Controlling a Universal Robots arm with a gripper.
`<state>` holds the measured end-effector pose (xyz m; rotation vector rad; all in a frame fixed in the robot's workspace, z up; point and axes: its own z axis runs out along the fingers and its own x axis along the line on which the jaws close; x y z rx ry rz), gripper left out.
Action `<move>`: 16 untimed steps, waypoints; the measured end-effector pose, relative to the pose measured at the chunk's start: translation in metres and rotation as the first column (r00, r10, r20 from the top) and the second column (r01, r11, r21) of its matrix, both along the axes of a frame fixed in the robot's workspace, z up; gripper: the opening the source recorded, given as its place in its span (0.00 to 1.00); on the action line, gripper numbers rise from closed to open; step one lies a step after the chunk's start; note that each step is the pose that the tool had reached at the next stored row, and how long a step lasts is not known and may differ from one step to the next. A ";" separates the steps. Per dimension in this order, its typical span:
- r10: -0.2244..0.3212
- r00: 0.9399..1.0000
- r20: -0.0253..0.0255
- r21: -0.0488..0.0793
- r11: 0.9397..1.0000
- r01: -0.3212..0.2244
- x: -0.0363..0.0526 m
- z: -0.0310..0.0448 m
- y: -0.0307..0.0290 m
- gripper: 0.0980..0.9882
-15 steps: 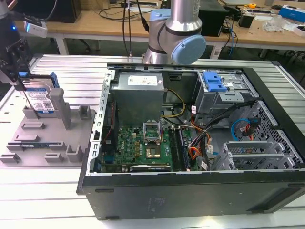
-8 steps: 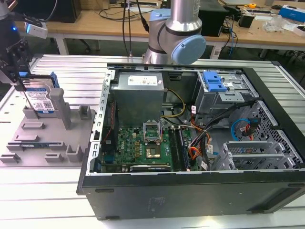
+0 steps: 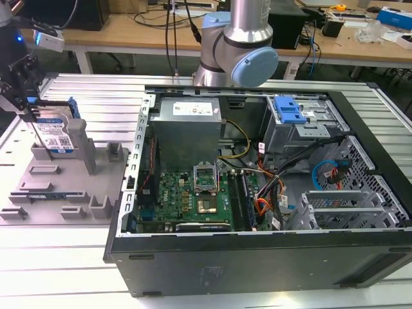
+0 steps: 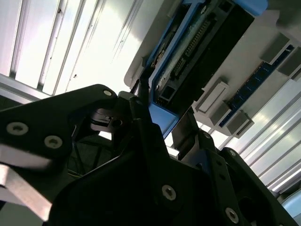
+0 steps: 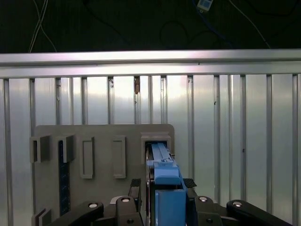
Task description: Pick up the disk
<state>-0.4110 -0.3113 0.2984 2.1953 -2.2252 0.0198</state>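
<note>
the disk (image 3: 55,136) stands on edge in a slot of the grey fixture plate (image 3: 71,187). its thin long edge runs straight beneath the end effector (image 3: 31,114), which straddles it from above the plate. whether it is clamped i cannot tell.

Wooden workbenches (image 3: 129,32) stand behind the ribbed metal table (image 3: 58,270).

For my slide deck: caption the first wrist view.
Gripper straddling the disk, which stands on edge in a grey fixture plate on the slatted table.
</note>
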 end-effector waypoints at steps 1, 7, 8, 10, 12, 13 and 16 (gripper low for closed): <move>0.000 1.000 0.000 0.000 1.000 0.000 0.0000 0.0000 0.0000 0.40; 0.000 1.000 0.000 0.000 1.000 0.000 0.0001 0.0000 0.0000 0.40; 0.000 1.000 0.000 0.000 1.000 0.000 0.0001 0.0000 0.0000 0.40; 0.000 1.000 0.000 0.000 1.000 0.000 0.0002 -0.0002 0.0002 0.40; 0.000 1.000 0.000 0.000 1.000 0.000 0.0001 -0.0004 0.0011 0.40; 0.000 1.000 0.000 0.000 1.000 0.000 0.0001 -0.0005 0.0017 0.40; 0.000 1.000 0.000 0.000 1.000 0.000 0.0001 -0.0010 0.0018 0.40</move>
